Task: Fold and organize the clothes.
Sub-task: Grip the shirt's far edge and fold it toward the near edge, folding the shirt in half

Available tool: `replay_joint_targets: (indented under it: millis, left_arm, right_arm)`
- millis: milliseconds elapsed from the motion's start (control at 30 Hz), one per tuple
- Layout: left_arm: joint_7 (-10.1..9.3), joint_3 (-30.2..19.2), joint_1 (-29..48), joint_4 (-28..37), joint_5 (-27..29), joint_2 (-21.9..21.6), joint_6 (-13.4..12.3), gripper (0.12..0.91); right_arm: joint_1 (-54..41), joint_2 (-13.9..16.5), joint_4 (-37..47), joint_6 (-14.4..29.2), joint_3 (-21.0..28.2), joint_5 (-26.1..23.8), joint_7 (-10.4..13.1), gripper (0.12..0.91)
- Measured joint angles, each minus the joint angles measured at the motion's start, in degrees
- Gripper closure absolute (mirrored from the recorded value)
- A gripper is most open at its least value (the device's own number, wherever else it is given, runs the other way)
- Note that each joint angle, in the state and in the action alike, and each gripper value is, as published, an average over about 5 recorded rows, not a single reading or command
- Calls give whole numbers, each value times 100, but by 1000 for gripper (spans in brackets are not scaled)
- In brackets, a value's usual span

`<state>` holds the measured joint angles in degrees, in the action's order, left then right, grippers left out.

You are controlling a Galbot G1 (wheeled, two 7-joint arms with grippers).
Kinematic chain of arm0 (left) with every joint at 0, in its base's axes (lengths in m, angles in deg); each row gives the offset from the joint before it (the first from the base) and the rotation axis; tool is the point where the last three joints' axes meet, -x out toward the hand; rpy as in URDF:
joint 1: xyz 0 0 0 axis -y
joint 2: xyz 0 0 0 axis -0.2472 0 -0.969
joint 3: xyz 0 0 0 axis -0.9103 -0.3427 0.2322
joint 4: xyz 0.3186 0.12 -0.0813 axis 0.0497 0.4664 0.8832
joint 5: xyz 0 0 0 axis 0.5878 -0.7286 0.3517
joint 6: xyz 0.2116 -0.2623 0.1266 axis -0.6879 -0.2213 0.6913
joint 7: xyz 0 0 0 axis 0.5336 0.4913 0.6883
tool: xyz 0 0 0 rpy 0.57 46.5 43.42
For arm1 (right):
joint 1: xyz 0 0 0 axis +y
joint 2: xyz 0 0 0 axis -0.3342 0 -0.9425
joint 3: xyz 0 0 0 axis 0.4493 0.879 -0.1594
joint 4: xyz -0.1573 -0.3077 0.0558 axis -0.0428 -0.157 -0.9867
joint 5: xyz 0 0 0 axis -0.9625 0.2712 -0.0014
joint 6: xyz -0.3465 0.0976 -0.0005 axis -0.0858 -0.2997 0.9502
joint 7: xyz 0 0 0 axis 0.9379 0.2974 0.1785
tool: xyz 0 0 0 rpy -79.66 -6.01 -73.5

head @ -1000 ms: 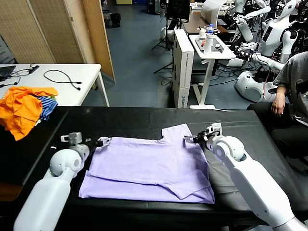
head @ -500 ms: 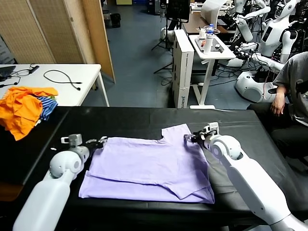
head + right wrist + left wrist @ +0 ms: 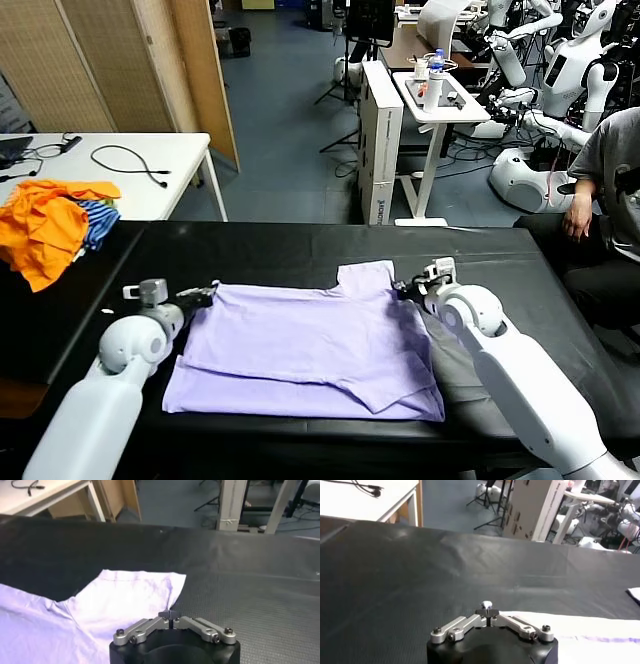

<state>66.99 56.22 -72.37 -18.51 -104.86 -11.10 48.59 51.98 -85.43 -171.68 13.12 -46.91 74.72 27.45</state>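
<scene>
Lavender cotton is lying spread across the black worktop (image 3: 300, 245) at the lower centre of the head frame: one short-sleeved T-shirt (image 3: 310, 345), folded flat, with one sleeve poking up toward the upper right of its outline.

Two claws are working at its upper edge. At the left of the frame, the left claw (image 3: 205, 294) is sitting at the shirt's upper left corner, clenched tight – in its wrist view the two fingers are meeting tip to tip right at the pale fabric edge (image 3: 580, 627), pinching it as far as can be seen. To the right, the right claw (image 3: 408, 290) is sitting at the shirt's upper right corner beside the sleeve, likewise clamped with its fingers pressed together; in its wrist view the tips are closing on the cloth's edge (image 3: 135, 597), with the sleeve spreading ahead of them.

Off at the upper left of the head frame, a heap of orange garments (image 3: 45, 225) is lying with a blue-striped cloth (image 3: 98, 222) tucked in it – well apart from the shirt. Behind them one white table (image 3: 150, 190) is carrying a black cable (image 3: 130, 160).
</scene>
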Motion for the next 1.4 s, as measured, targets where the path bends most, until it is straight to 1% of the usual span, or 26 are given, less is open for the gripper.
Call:
replay_joint_targets:
  millis: [200, 367, 567, 800, 1033, 1400]
  left_arm:
    - [-28, 245, -279, -388, -123, -107, -16, 883]
    - [-25, 501, -646, -825, -131, -109, -46, 883]
    - [-43, 753, -1212, -1485, -105, -89, -55, 883]
    - [-100, 918, -1800, -2101, -78, -118, -35, 883]
    - [-33, 1054, -2338, -2438, 209, -47, -32, 883]
    - [65, 1216, -2981, -2575, 609, 116, -113, 883]
  right_arm:
    - [300, 135, -595, -6, -309, 118, 71, 885]
    - [703, 313, -1239, -6, -653, 166, 141, 885]
    - [1397, 566, -1978, -6, -1116, 121, 232, 885]
    - [2357, 827, -2605, -5, -1579, -15, 249, 885]
    - [3153, 850, -3091, -2, -1888, -209, 287, 885]
    - [4203, 744, -3655, 2, -2104, -670, 244, 885]
